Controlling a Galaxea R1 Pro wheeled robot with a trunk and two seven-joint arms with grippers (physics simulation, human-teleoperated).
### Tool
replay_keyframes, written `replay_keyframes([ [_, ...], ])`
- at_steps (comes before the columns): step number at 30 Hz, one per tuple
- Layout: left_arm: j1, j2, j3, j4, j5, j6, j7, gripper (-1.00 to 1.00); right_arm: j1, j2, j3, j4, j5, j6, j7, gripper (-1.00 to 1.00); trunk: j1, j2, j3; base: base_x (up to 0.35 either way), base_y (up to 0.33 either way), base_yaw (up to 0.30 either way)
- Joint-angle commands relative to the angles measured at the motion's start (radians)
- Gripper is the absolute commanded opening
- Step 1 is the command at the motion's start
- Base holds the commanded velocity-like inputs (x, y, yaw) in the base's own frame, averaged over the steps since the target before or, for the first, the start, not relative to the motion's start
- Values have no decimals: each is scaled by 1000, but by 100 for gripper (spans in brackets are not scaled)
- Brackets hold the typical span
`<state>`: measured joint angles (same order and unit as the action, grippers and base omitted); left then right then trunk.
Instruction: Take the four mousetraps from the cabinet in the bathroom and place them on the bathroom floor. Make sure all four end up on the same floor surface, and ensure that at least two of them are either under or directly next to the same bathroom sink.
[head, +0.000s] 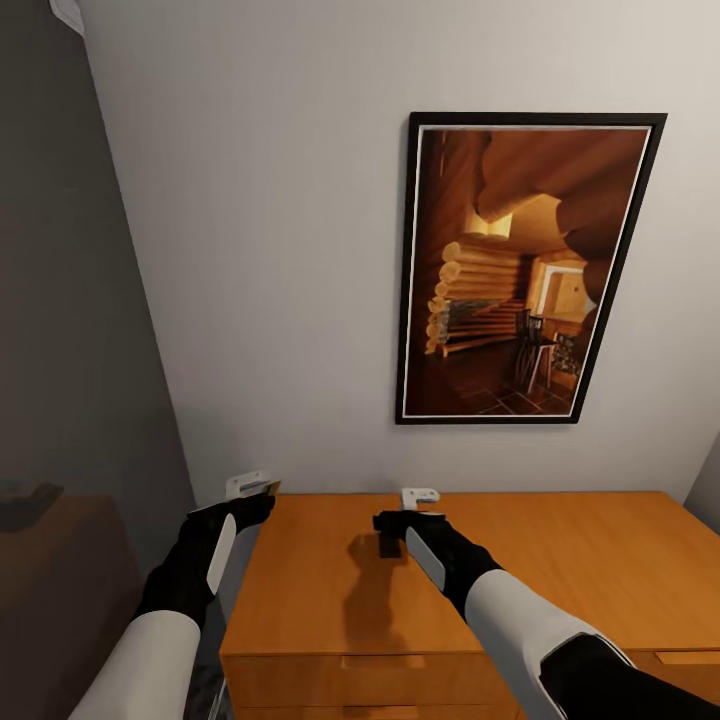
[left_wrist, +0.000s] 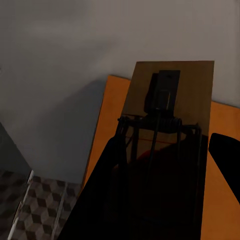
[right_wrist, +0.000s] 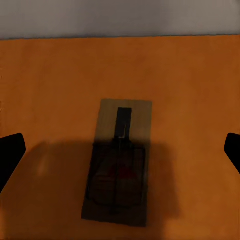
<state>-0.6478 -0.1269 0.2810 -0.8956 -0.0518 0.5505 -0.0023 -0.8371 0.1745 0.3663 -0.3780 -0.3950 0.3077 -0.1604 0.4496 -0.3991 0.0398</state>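
The honey-orange cabinet (head: 600, 560) stands against the white wall. My left gripper (head: 250, 490) hangs at the cabinet top's left edge, shut on a mousetrap (left_wrist: 172, 100), a brown board with a dark spring that fills the space between the dark fingers (left_wrist: 107, 190) in the left wrist view. Its tan corner (head: 268, 488) peeks past the gripper. My right gripper (head: 418, 497) hovers over the cabinet top, open. A second mousetrap (right_wrist: 120, 165) lies flat on the wood below it, between the widely spread fingertips (right_wrist: 10, 152). It appears as a dark patch (head: 390, 544) in the head view.
A framed picture (head: 530, 270) of a log interior hangs on the wall above the cabinet. A dark grey wall (head: 70, 350) stands close on the left. Cube-patterned floor tiles (left_wrist: 40, 210) lie in the gap beside the cabinet's left end. Drawer fronts (head: 380, 680) face me.
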Motion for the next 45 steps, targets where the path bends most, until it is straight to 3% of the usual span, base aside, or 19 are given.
replay_keyframes([
  [1, 0, -1, 3, -2, -5, 5, -1, -100, 0, 0, 8, -1, -7, 4, -7, 100, 0, -1, -1, 0, 0, 0],
  [45, 0, -2, 3, 0, -5, 5, -1, -100, -1, 0, 11, -1, -9, -4, -30, 100, 0, -1, -1, 0, 18, 0],
])
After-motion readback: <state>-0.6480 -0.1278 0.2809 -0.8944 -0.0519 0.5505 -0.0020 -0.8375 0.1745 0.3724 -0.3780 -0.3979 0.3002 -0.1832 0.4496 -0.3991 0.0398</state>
